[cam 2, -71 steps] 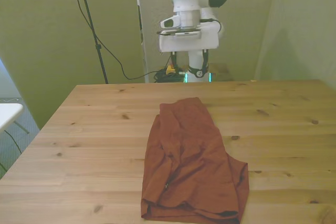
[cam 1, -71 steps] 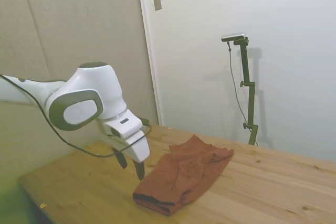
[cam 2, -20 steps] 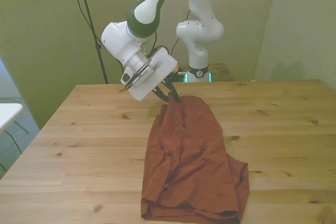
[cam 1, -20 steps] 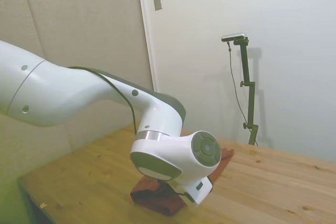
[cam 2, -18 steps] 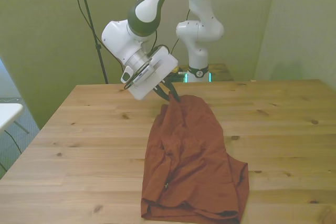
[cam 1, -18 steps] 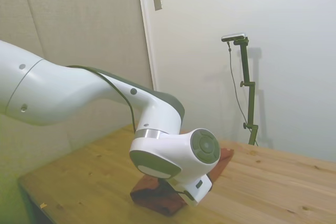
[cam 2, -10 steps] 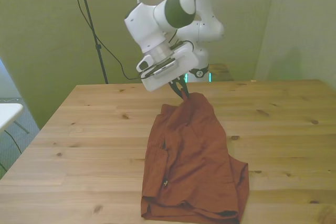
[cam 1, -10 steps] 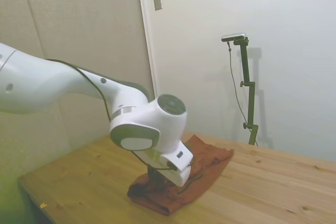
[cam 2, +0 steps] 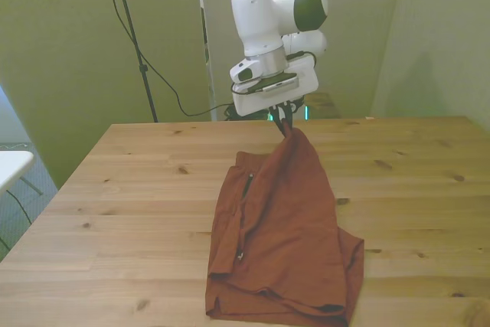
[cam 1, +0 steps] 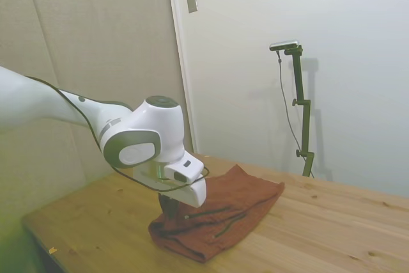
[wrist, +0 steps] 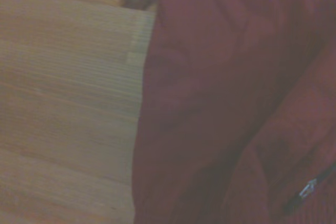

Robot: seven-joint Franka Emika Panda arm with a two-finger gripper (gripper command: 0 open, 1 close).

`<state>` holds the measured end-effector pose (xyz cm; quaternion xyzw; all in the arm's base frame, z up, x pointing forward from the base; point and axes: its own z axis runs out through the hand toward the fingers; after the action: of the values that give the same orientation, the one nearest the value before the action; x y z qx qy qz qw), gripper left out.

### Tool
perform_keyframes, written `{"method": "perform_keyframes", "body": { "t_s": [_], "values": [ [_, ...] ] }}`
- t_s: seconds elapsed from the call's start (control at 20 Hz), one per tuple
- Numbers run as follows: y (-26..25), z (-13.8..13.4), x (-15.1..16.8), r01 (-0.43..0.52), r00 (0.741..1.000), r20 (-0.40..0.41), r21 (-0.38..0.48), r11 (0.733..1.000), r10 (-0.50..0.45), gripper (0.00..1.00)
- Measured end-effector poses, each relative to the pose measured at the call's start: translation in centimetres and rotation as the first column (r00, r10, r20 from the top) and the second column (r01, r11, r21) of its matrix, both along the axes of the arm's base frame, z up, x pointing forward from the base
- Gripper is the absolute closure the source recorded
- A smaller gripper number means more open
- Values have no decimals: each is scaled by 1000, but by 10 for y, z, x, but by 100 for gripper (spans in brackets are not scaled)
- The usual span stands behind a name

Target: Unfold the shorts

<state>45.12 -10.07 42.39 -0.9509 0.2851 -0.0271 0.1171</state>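
I see the shorts (cam 2: 279, 227) lying mid-table (cam 2: 115, 212), far end pulled up into a peak off the wood. Their near hem lies flat at the table edge closest to the front camera. 2 dark pocket slits show along the front view's left side of the shorts. The gripper (cam 2: 286, 123) is pinched closed on that raised peak, above the table. Wrist view: blurred cloth (wrist: 231, 98) over wood.
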Motion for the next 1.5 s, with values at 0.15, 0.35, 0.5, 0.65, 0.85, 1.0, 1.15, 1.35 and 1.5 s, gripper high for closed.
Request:
{"method": "perform_keyframes", "body": {
  "t_s": [0.15, 0.35, 0.5, 0.65, 0.85, 1.0, 1.15, 1.35, 1.5],
  "values": [
    [27, 13, 0, -51, 999, 15, -55, 997, 51, 100],
    [62, 20, 4, -107, 994, 27, -106, 989, 111, 0],
    [91, 21, 6, -167, 985, 32, -117, 979, 172, 0],
    [125, 24, 7, -232, 970, 38, -124, 965, 238, 0],
    [164, 16, 6, -282, 958, 21, -125, 951, 287, 0],
    [172, 5, 8, -289, 956, 6, -124, 949, 292, 0],
    [172, 3, 10, -288, 957, 4, -122, 950, 290, 0],
    [175, 26, 14, -264, 961, 55, -95, 960, 270, 0],
    [176, 53, 15, -239, 964, 103, -59, 969, 244, 0]
  ]
}}
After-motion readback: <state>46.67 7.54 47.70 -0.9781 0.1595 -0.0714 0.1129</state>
